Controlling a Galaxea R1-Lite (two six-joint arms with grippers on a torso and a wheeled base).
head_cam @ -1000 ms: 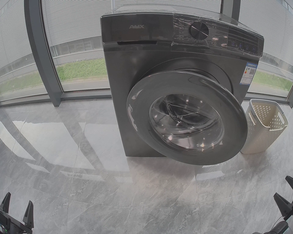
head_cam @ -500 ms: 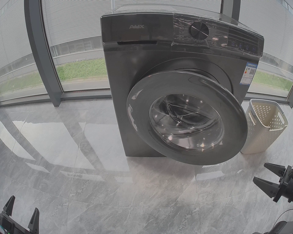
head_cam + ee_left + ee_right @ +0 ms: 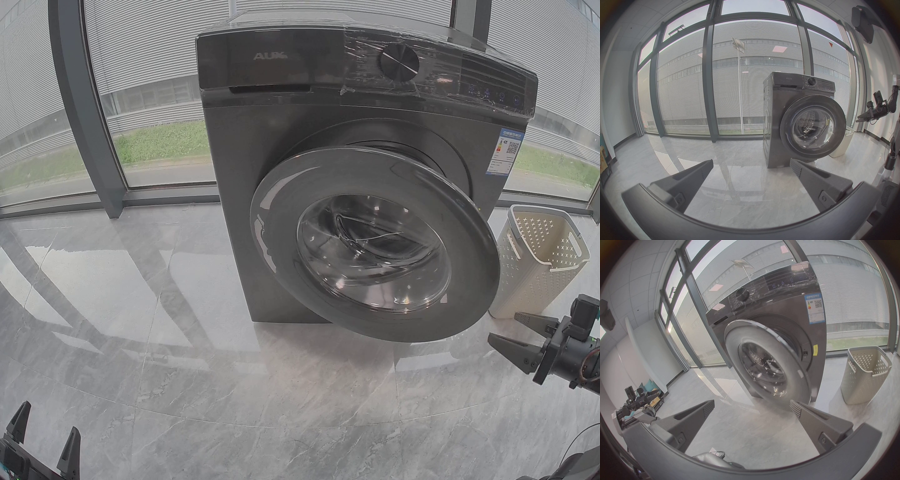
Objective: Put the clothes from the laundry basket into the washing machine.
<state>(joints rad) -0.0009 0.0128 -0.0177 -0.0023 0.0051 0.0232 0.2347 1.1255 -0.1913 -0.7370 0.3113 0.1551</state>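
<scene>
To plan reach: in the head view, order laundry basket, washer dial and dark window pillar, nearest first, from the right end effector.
From the right end effector:
1. Laundry basket, just beyond it, right.
2. Washer dial, top of machine.
3. Dark window pillar, far left.

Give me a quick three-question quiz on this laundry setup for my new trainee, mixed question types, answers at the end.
1. True or false: the washing machine has its door shut flush against the front.
2. Where does the laundry basket stand? A) on top of the machine B) on the floor at the machine's right C) inside the drum
3. Fill in: the gripper nearer the basket is the ____ one.
Key: 1 false, it is swung open. 2 B. 3 right: the right gripper hovers open beside the basket, while the left gripper is low and far off.
</scene>
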